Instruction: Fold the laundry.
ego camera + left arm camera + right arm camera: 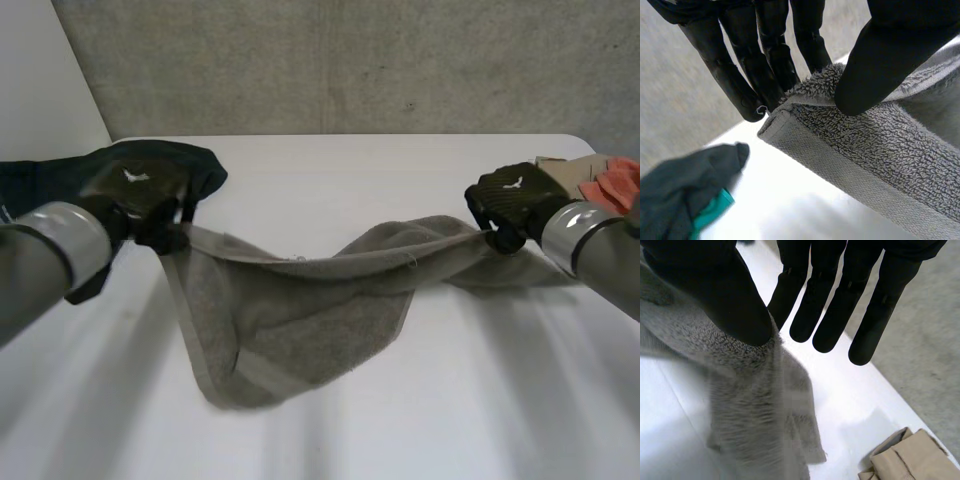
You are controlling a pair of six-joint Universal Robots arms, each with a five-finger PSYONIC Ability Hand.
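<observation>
The left hand [140, 198] pinches one corner of the grey towel [300, 320]. In its wrist view the hemmed corner sits clamped between the thumb [875, 70] and the straight fingers [760, 65], and the hem runs away from the fingertips. The right hand [512, 200] grips the opposite end of the towel. In its wrist view the thumb [720, 295] presses the terry edge against the side of the nearest finger, while the other fingers [840, 310] stretch out straight and bare beside it

Between the two hands the towel hangs as a sagging band above the white table [350, 165]. It is taut along its upper edge, twisted and bunched close to the right hand, and wider towards the left hand, where a broad flap droops well below the palm. Under the right hand a bunched part of the towel reaches down to the table; whether the flap's lowest fold under the left hand touches the table, I cannot tell

Just behind the left hand a dark garment [200, 165] lies on the table. In the left wrist view it sits beyond the fingertips, apart from the towel corner, with a turquoise patch [715, 207] at its edge. On the outer side of the right hand lies a tan folded cloth [575, 170], with a coral-red cloth [615, 180] just beside it, both apart from the towel
</observation>
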